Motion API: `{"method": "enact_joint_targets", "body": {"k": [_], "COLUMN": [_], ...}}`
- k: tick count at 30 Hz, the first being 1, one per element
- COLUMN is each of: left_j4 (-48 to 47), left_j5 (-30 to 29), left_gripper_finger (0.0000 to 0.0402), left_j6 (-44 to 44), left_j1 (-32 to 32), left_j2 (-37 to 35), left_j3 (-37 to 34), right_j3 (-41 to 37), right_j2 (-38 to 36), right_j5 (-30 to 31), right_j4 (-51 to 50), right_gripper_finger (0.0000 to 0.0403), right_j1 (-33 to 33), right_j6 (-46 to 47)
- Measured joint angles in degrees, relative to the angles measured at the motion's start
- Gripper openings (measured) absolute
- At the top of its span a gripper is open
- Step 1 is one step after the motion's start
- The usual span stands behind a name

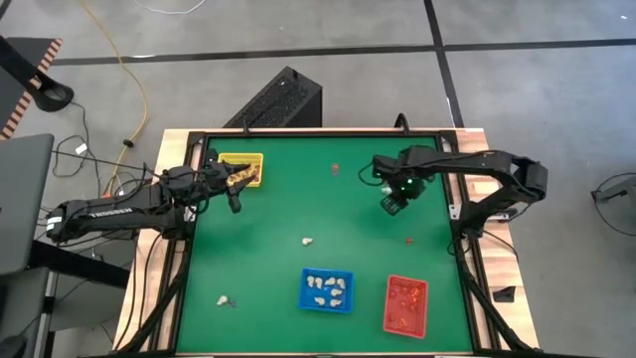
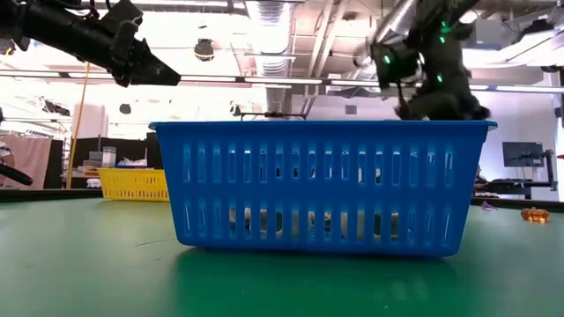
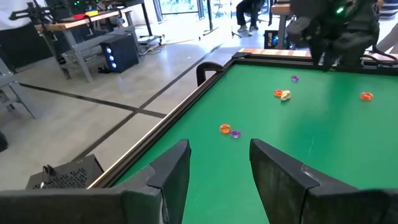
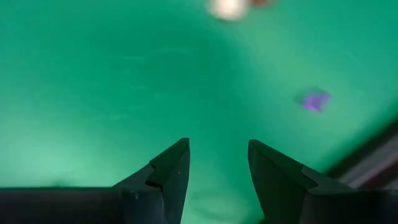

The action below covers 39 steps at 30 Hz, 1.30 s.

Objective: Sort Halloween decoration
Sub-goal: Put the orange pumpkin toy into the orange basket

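Blue tray fills the low view, near the worktop's front edge beside the red tray; the yellow tray sits in the far-left corner. Left gripper, fingers spread and empty, hovers beside the yellow tray. Right gripper, likewise spread and empty, hangs over open green. Loose Halloween decoration lies scattered mid-table and toward the edges.

This place is a robotics lab or workshop. The green counter stands on a grey concrete floor with loose cables. Behind it there are workbenches, a computer tower, a monitor and open ceiling ducts.
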Motion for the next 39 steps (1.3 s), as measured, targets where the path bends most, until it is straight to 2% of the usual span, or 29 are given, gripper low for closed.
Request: {"method": "enact_joint_targets", "body": {"k": [7, 15, 19, 23, 33, 39], "left_j4": [0.17, 0.02, 0.01, -0.47, -2.99, -2.8], "left_j5": [-0.02, -0.02, -0.02, -0.02, 2.17, 2.82], "left_gripper_finger": [0.0157, 0.0157, 0.0157, 0.0157, 0.0157, 0.0157], "left_j6": [-0.71, -1.2, -1.14, -1.16, -1.89, -2.54], "left_j1": [0.0, 0.0, 0.0, 0.02, 0.02, 0.02], "left_j2": [0.0, 0.0, 0.0, 0.0, 0.02, 0.0], "left_j3": [0.0, 0.0, 0.0, 0.0, 0.0, 0.0], "right_j3": [-5.99, -6.51, -6.51, -6.51, -6.56, -9.88], "right_j2": [-0.31, -0.31, -0.31, -0.4, -0.29, 0.04], "right_j5": [1.38, 2.69, 1.5, -3.23, -4.07, -6.05], "right_j4": [3.1, 4.01, 5.01, 3.99, 2.88, 7.16], "right_gripper_finger": [0.0193, 0.0193, 0.0193, 0.0193, 0.0193, 0.0193], "right_j1": [-8.33, -16.15, -17.11, -12.26, 12.86, 19.56], "right_j6": [-0.88, -2.2, -2.11, 3.28, 26.67, 33.65]}}
